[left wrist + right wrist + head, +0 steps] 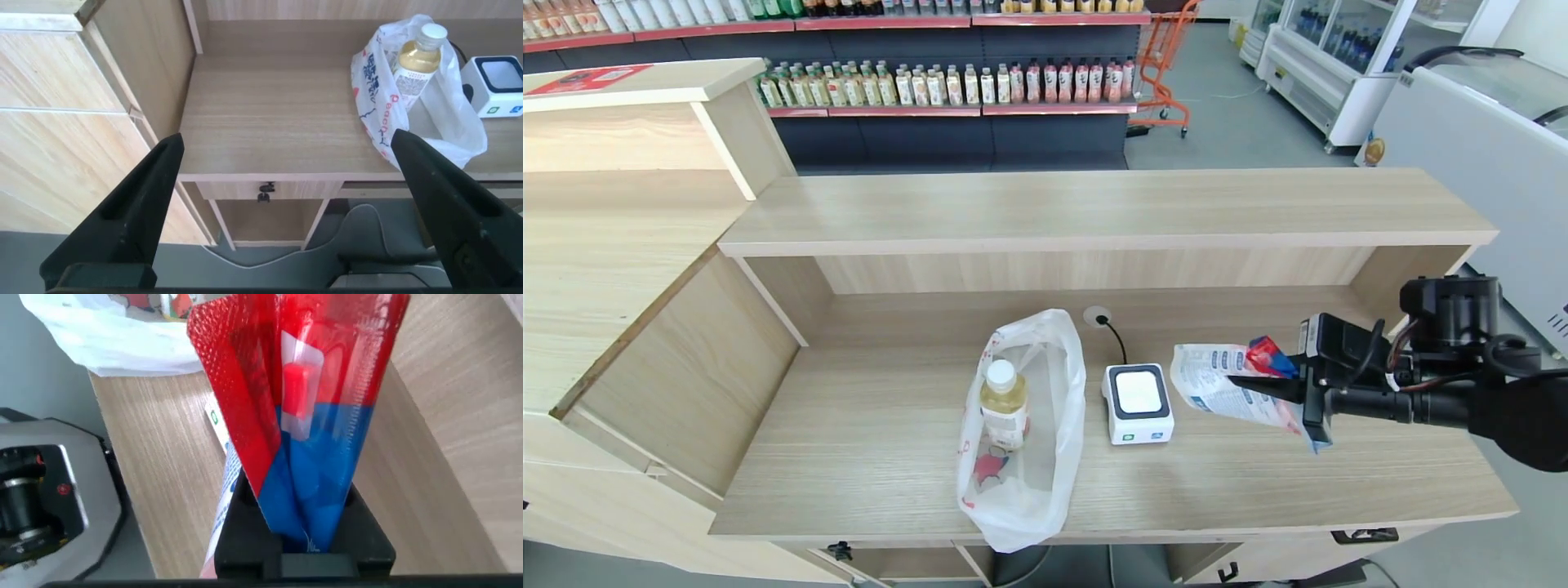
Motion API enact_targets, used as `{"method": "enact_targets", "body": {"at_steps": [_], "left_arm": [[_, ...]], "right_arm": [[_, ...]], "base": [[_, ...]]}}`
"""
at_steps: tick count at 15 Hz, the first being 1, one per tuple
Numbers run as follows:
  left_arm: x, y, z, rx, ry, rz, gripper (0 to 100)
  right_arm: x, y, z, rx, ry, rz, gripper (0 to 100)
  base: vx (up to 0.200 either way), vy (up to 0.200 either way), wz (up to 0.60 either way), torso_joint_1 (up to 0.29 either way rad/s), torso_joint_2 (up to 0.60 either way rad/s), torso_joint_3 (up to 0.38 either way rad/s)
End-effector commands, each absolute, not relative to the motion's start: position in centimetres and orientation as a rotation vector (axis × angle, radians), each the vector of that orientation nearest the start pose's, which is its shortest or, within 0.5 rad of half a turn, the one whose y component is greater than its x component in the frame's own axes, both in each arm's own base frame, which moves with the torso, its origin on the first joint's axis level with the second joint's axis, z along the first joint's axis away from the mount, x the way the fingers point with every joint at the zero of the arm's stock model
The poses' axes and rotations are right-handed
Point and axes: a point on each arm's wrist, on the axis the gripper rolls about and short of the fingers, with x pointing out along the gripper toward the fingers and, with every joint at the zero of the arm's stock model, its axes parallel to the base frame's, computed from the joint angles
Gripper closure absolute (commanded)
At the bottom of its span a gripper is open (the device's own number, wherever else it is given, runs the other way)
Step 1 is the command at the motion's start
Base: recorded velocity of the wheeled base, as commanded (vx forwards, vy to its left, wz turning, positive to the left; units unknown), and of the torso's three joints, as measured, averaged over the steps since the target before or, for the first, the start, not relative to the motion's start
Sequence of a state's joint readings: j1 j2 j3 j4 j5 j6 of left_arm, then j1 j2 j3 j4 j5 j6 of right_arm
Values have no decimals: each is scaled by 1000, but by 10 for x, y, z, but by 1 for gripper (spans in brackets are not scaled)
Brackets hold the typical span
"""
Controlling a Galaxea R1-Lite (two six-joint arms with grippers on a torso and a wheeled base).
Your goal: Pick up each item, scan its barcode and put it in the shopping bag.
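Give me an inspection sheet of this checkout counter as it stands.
Surface: light wooden counter, raised ledge behind.
Job's things: bag open on counter, bottle standing inside; scanner beside it; packet held above counter, right of scanner.
Clutter: nothing seen.
Hands: right hand shut on packet; left hand open, holding nothing, near counter's left end.
Cables: scanner's cable runs to a hole at the back.
Surroundings: drink shelves, orange trolley, freezers behind.

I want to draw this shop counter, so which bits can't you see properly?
Packet: its barcode is too small to find in the head view; the right wrist view crops it to its red-and-blue end.
Scanner: cut by the left wrist view's edge.
Shopping bag: its near end sits behind a finger of the left gripper in that view.
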State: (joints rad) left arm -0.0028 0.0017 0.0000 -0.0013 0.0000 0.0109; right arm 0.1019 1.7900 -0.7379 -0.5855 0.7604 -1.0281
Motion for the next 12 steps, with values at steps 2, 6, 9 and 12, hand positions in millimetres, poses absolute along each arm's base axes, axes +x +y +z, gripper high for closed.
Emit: {"method": "enact_targets", "body": {"at_steps": [2,6,9,12], "left_arm": [[-23,0,76,11,0,-3,0],[-23,0,76,11,0,-3,0],[-23,0,76,11,0,-3,0],[-23,0,76,11,0,-3,0]], "right_arm": [[330,45,116,-782,-50,1076,100],[355,50,106,-743,-129,1171,100],[376,54,103,-765,-209,1206,100],[386,46,90,-766,-209,1211,100]], "base": [[0,0,0,0,0,0],[0,0,0,0,0,0],[0,0,0,0,0,0],[0,0,0,0,0,0]]}}
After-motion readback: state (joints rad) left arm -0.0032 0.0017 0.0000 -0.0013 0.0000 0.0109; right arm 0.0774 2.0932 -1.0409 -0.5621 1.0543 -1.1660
